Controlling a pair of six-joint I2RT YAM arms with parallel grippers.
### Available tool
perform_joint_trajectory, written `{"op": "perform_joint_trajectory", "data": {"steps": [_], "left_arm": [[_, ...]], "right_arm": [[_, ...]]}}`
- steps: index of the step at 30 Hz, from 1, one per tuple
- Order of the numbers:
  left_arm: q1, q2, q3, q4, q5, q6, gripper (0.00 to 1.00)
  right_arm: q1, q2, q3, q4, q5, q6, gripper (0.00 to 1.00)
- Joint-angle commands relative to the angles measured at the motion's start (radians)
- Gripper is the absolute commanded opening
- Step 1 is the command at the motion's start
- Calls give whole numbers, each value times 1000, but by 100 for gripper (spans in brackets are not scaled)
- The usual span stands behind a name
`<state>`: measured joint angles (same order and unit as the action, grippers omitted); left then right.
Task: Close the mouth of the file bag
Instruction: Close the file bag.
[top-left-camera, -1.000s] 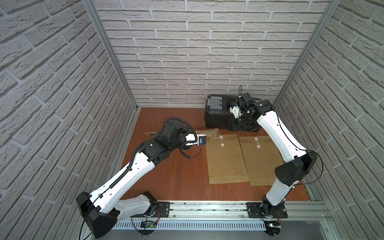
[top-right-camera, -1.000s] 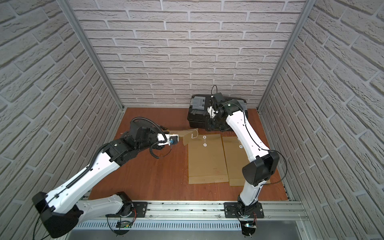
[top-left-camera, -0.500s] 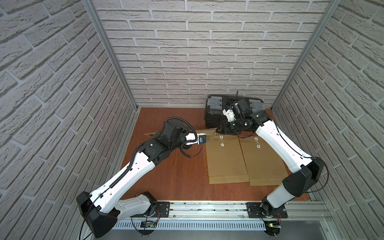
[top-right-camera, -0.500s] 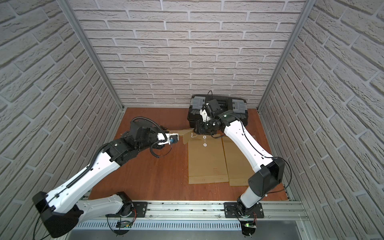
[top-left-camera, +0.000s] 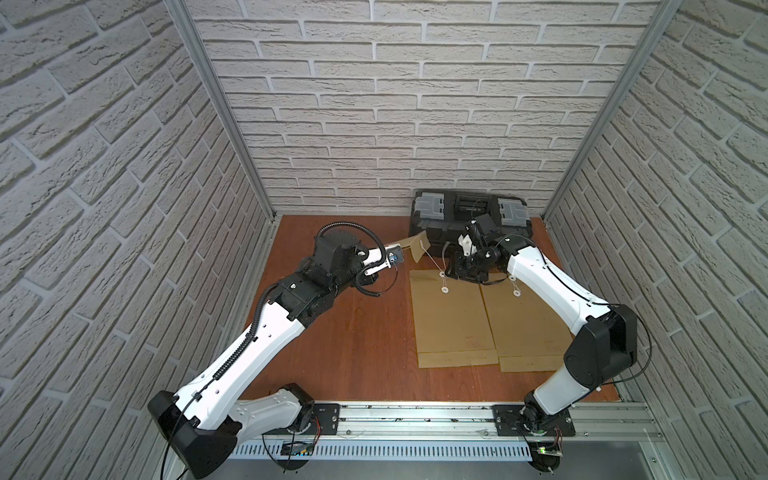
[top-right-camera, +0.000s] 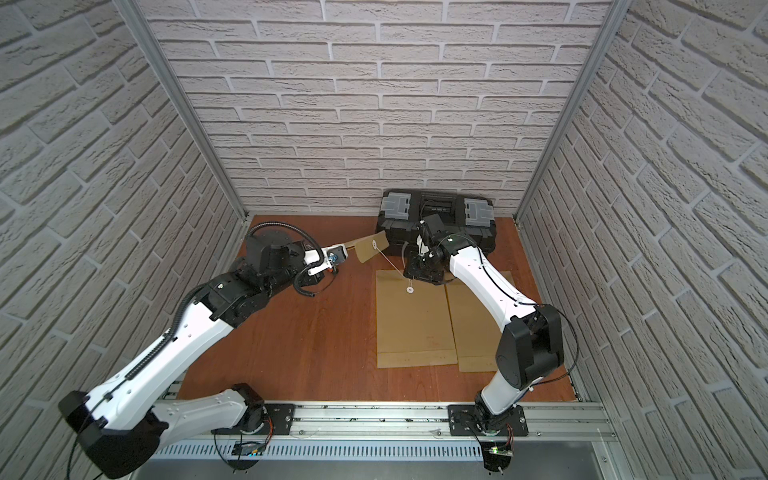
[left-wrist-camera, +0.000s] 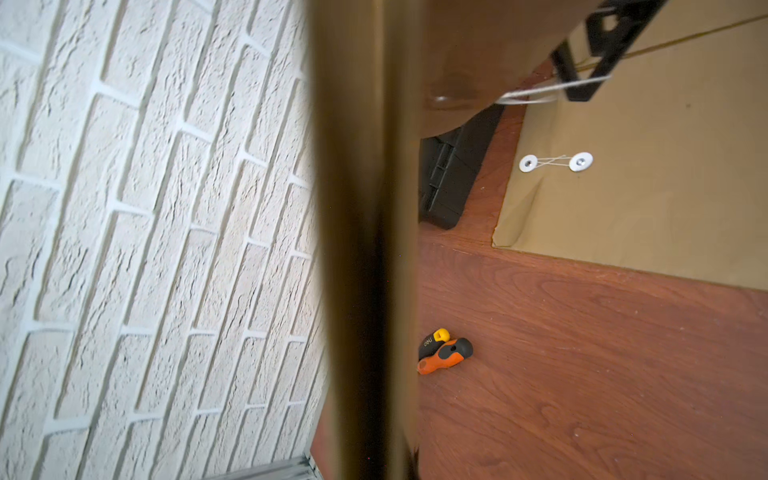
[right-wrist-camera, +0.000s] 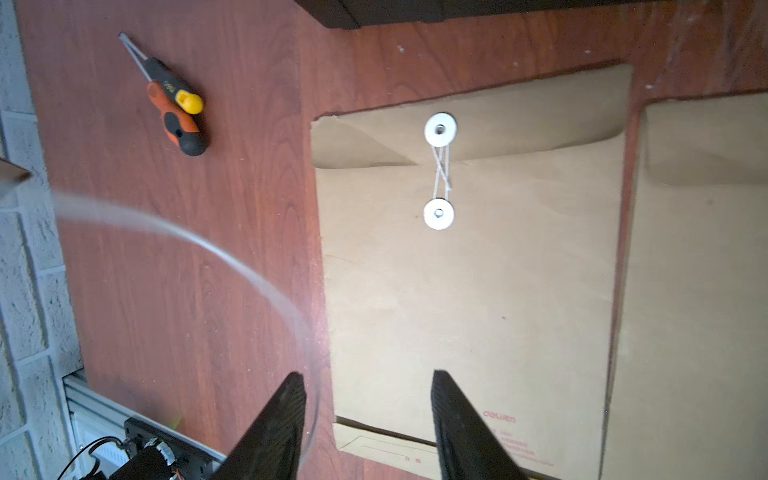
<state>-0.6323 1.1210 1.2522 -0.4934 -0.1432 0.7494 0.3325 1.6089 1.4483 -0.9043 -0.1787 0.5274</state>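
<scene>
Brown kraft paper makes up the file bag (top-left-camera: 417, 249), which the left pincer (top-left-camera: 400, 254) grips shut, holding it on edge above the tabletop (top-left-camera: 353, 332), near the back and in front of the black toolbox (top-left-camera: 469, 208). In the left wrist view the file bag shows only as a blurred brown band (left-wrist-camera: 357, 249) close to the lens. Its flap (top-right-camera: 368, 250) stands open and bent outward, showing a white disc (top-right-camera: 372, 244) in both top views. A thin white string (top-right-camera: 390, 262) runs from that disc down to the right pincer (right-wrist-camera: 368, 374), which hangs well above the tabletop with its jaws partly apart and nothing between them. The string lies blurred against one finger (right-wrist-camera: 286, 407); whether it is caught there cannot be told. Below the right pincer two more envelopes (top-left-camera: 453, 320) lie flat, side by side. The one towards the left arm has its flap down and cord wound between two discs (right-wrist-camera: 439, 170). A pair of screwdrivers (right-wrist-camera: 176, 108) lies beside it on the bare wood.
</scene>
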Motion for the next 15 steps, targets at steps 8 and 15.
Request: {"op": "perform_joint_trajectory", "data": {"steps": [8, 15], "left_arm": [[90, -15, 25, 77, 130, -263, 0], [166, -11, 36, 122, 209, -459, 0]], "right_arm": [[-7, -234, -153, 309, 21, -168, 55], [23, -354, -383, 699, -122, -250, 48]]}}
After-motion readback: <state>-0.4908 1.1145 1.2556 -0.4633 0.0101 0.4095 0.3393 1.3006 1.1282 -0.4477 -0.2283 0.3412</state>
